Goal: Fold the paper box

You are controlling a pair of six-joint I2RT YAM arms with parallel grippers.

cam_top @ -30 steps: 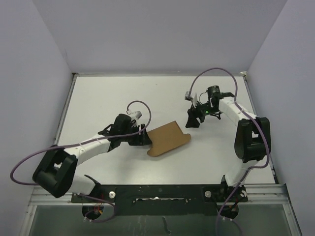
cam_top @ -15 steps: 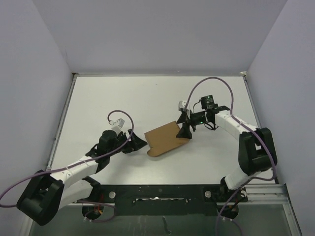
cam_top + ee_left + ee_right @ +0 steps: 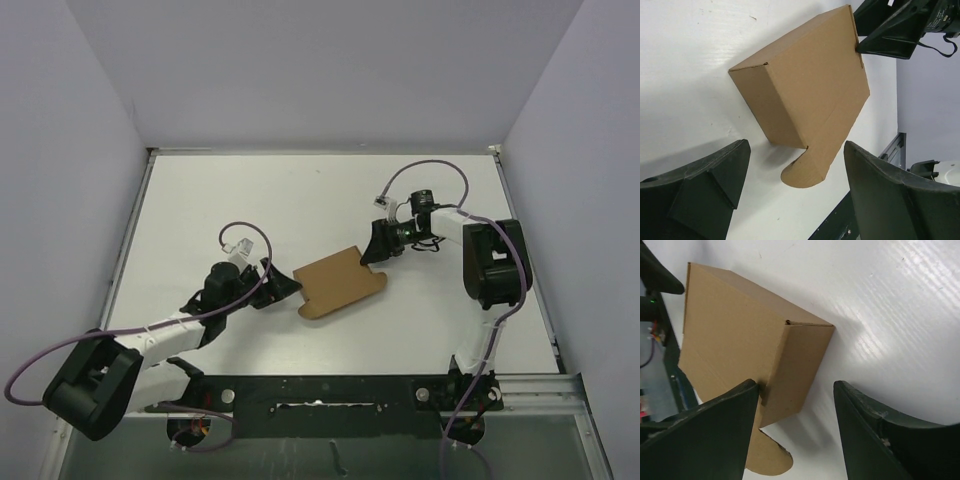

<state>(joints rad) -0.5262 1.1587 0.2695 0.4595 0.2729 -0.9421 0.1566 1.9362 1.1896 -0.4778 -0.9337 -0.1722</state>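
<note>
Top external: left gripper at box's left edge, jaws apart; right gripper arrived at box's right end, jaws apart. Flap untucked.

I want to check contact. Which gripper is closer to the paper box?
The right gripper: one fingertip reaches the paper box at its far right corner. The left gripper, also open, has one fingertip close to the box's left edge.
</note>
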